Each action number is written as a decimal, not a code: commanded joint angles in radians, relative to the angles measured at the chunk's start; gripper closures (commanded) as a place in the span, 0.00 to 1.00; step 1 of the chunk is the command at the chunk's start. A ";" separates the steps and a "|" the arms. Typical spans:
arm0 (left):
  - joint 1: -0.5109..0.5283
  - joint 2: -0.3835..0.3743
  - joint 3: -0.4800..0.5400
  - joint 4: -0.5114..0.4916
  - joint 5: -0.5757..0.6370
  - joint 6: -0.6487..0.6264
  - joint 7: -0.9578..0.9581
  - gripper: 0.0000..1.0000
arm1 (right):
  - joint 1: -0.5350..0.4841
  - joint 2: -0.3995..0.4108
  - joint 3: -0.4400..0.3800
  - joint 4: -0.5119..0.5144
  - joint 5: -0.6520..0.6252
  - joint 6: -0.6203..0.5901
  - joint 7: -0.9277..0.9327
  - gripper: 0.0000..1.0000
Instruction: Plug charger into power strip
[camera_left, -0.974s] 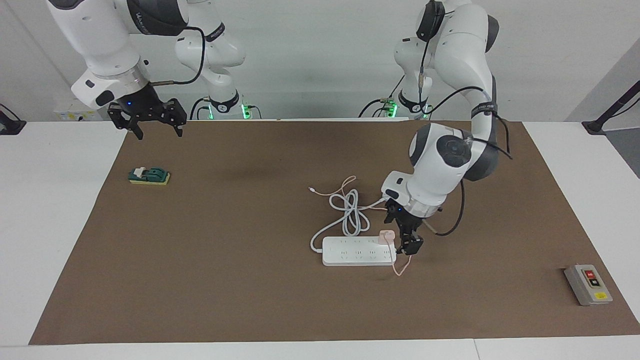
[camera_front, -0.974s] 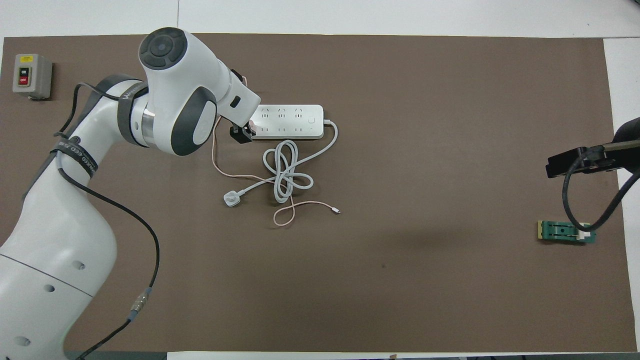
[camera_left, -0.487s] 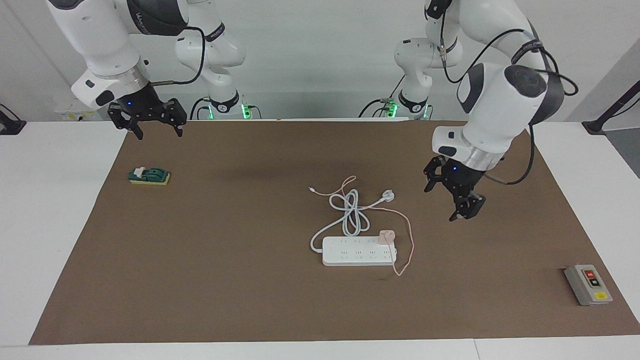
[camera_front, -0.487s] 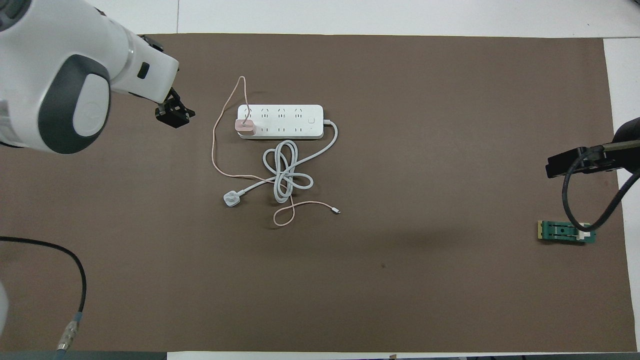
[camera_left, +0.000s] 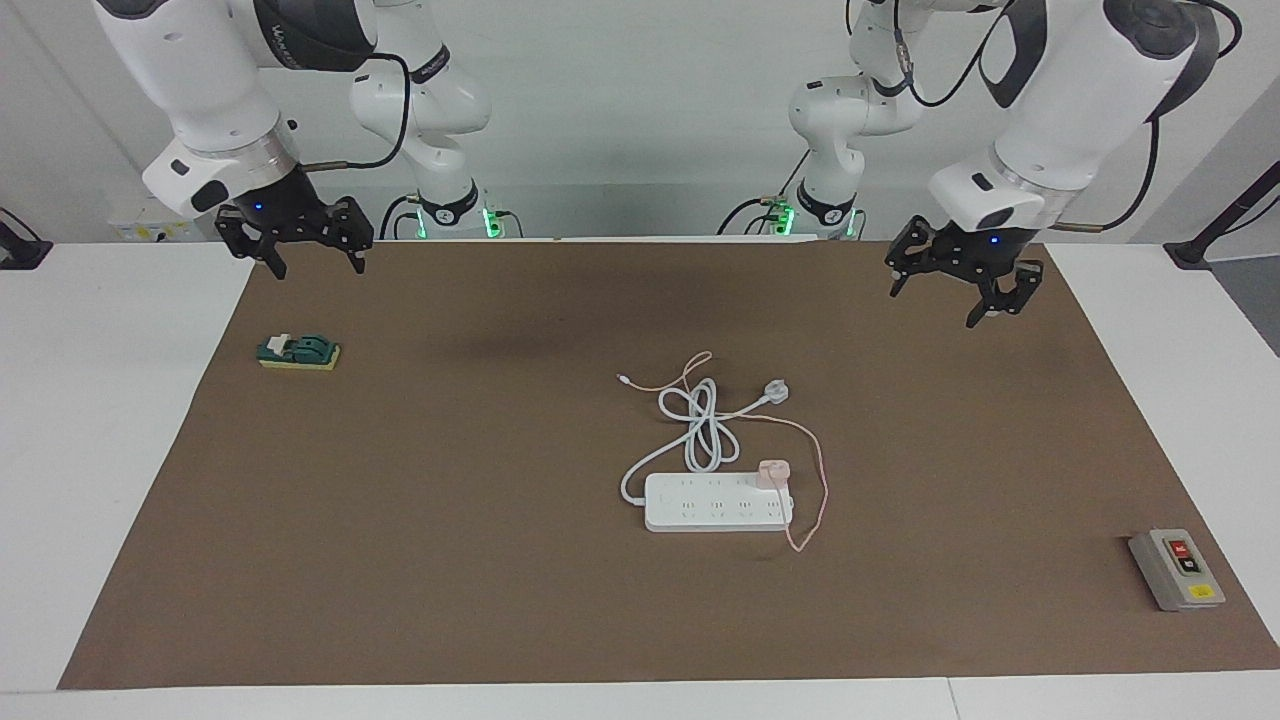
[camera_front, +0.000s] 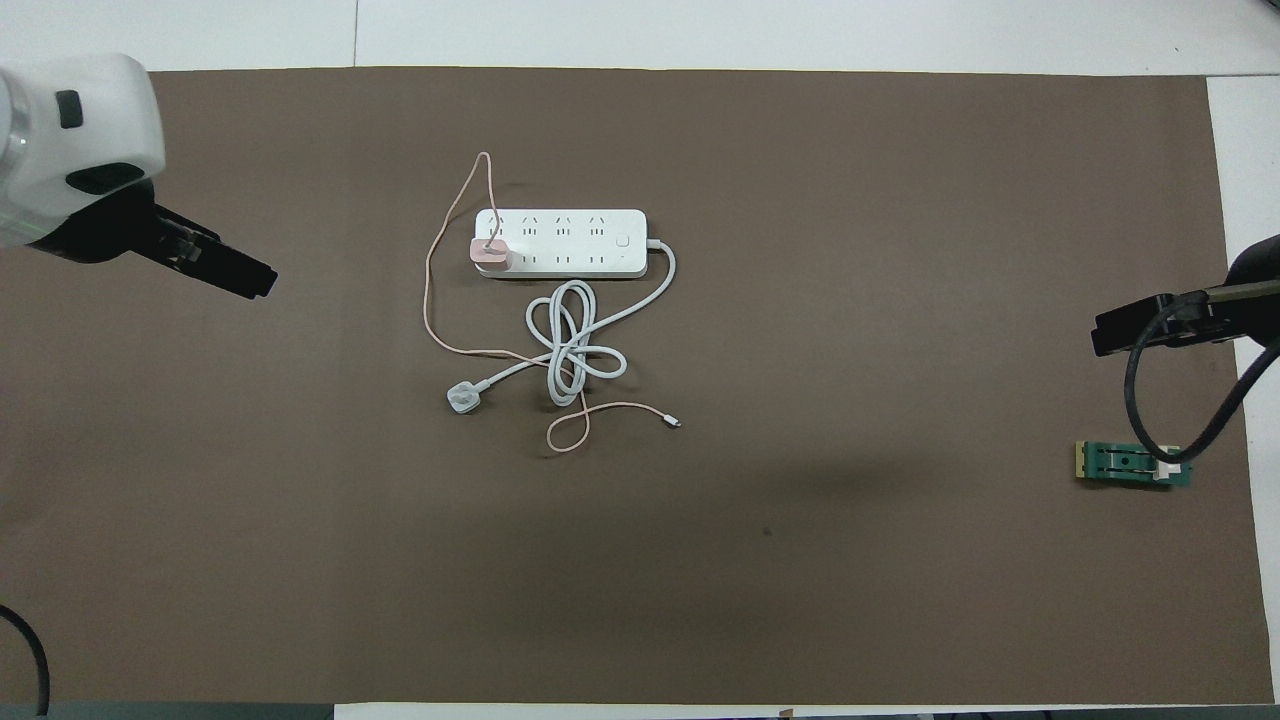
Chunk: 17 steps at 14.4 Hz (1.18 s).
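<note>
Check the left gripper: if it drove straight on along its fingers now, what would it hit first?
Probably just the bare brown mat. The left gripper hangs open, pointing down over the left part of the mat. The charger, seated in the power strip, lies well off that line. Depth is approximate.

Pale pink cube-shaped charger (camera_front: 490, 254) seated on the end socket of the long flat white power strip (camera_front: 575, 242), toward the left arm's end. Thin pink cable (camera_front: 432, 300) looping around that end and nearer the robots, crossing the knotted thick white cord (camera_front: 575, 345) with its round white plug (camera_front: 462, 399). Small green block (camera_front: 1133, 464) toward the right arm's end of the brown mat (camera_front: 800, 560). Black left gripper (camera_front: 215, 268) and right gripper (camera_front: 1150, 325) raised at either edge, well apart from everything.
</note>
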 joint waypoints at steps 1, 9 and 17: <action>0.048 -0.034 -0.012 -0.015 -0.028 -0.010 -0.210 0.00 | -0.006 -0.014 0.009 -0.014 -0.013 0.013 0.014 0.00; 0.100 -0.100 -0.010 -0.074 -0.019 -0.050 -0.212 0.00 | -0.006 -0.014 0.009 -0.014 -0.013 0.013 0.014 0.00; 0.039 -0.127 -0.007 -0.100 0.122 -0.093 -0.200 0.00 | -0.006 -0.014 0.010 -0.014 -0.013 0.015 0.014 0.00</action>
